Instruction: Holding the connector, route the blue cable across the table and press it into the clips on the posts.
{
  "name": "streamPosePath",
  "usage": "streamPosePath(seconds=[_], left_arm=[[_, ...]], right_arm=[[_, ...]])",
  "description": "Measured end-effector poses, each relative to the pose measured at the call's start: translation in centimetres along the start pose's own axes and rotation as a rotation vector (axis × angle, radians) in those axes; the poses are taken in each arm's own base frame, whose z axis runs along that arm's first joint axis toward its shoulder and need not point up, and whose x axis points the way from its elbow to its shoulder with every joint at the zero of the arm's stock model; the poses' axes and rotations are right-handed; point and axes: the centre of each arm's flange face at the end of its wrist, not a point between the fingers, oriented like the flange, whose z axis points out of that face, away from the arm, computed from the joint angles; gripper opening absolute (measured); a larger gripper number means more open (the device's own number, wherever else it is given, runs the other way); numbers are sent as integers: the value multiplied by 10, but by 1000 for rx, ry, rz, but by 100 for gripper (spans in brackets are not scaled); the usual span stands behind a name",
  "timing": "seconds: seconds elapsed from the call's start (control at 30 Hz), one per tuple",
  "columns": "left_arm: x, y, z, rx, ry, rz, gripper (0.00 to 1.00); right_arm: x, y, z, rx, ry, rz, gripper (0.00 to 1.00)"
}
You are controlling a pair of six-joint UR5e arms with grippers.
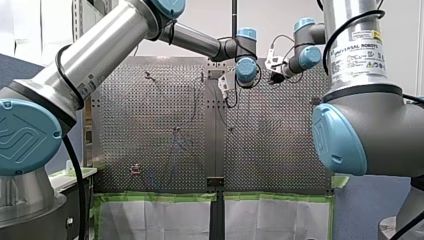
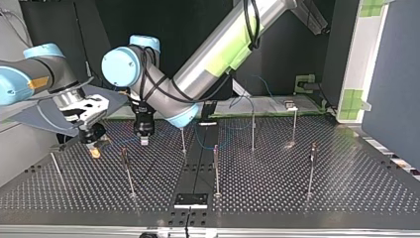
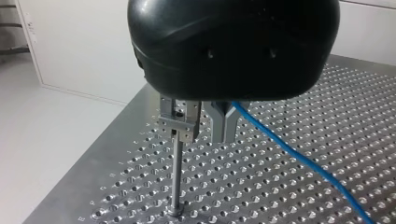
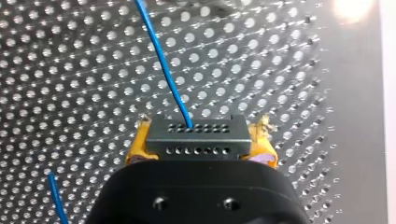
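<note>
My right gripper (image 4: 201, 145) is clamped on the dark connector (image 4: 196, 136), with its yellow pads (image 4: 138, 148) pressed to both ends. The blue cable (image 4: 163, 60) runs out of the connector's holed face and away over the perforated table (image 4: 70, 93). My left gripper (image 3: 224, 127) hangs just beside the clip (image 3: 180, 122) that tops a thin post (image 3: 177, 172), its metal fingers drawn together on the cable, which slants down from them, away from the post
</note>
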Motion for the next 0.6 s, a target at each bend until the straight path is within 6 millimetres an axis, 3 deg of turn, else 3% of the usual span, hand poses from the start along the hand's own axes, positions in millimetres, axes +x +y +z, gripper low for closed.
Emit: streamPosePath(seconds=[0.6], left_arm=[[-9, 10, 26, 42, -57, -37, 0]], right_arm=[[18, 3, 2, 4, 22, -3, 0]])
